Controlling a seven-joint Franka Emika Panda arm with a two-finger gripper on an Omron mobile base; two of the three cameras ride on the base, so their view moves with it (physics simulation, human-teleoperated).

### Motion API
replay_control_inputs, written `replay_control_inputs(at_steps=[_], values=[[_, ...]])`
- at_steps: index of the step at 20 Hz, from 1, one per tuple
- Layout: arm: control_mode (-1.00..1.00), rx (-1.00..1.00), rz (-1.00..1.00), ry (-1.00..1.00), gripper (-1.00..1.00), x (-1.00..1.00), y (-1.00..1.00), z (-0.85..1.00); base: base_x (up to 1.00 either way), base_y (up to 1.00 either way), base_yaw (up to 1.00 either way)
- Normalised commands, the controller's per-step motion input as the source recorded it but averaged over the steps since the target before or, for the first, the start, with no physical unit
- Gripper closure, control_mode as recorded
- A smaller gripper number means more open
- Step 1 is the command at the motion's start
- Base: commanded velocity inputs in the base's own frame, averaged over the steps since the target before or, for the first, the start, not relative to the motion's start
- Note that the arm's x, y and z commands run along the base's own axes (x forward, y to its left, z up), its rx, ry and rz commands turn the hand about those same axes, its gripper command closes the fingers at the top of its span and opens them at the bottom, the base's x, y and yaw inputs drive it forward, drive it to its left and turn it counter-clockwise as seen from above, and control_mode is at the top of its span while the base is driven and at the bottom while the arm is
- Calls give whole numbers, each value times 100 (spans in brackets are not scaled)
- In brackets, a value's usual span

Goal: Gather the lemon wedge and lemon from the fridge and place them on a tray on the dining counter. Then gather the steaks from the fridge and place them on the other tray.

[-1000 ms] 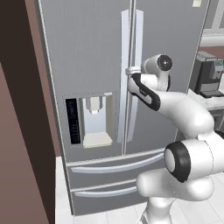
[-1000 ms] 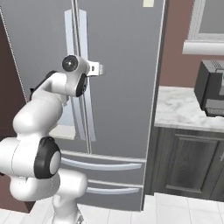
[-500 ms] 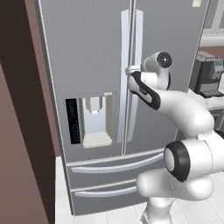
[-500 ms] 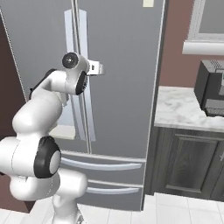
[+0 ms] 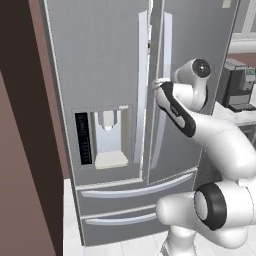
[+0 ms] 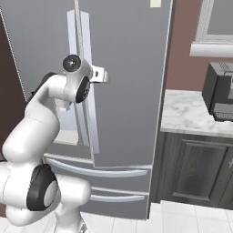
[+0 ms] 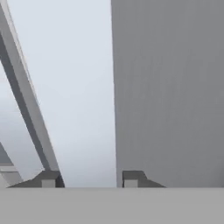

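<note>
The white arm (image 5: 215, 135) rises from the base and reaches forward to the fridge (image 5: 110, 65), a grey French-door unit with two drawers below. The gripper (image 5: 159, 84) sits at the vertical handle (image 5: 165, 75) of the right-hand door, at about mid-height of that handle. In the right base view the gripper (image 6: 103, 75) projects from the wrist toward the same handle (image 6: 91, 113).

In the hand view the two dark fingertips (image 7: 49, 178) stand apart, one on each side of the pale handle bar (image 7: 70, 87); the bar lies between them. Whether the pads press on the bar cannot be told.

The right-hand door (image 6: 132, 91) stands very slightly ajar at the centre seam, while the left-hand door (image 5: 95, 60) with the water dispenser (image 5: 107, 135) is closed. The lemon, lemon wedge and steaks are behind the doors and are hidden.

Further back, to the right of the fridge, a marble counter (image 6: 191, 113) tops a dark cabinet (image 6: 195, 168). A dark appliance (image 6: 220, 98) stands on that counter.
</note>
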Motion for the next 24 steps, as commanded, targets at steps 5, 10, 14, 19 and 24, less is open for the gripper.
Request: replay_control_inputs(at_steps=[5, 10, 14, 19, 24], values=[[-100, 0, -2, -3, 100, -89, -42, 0, 0, 0, 0], [-100, 0, -1, -1, 100, -83, -45, 0, 0, 0, 0], [-100, 0, 0, 0, 100, -70, -49, 5, 0, 0, 0], [-100, 0, 0, 0, -100, -49, -31, 4, 0, 0, 0], [-100, 0, -2, 0, -100, -52, -13, 10, 0, 0, 0]])
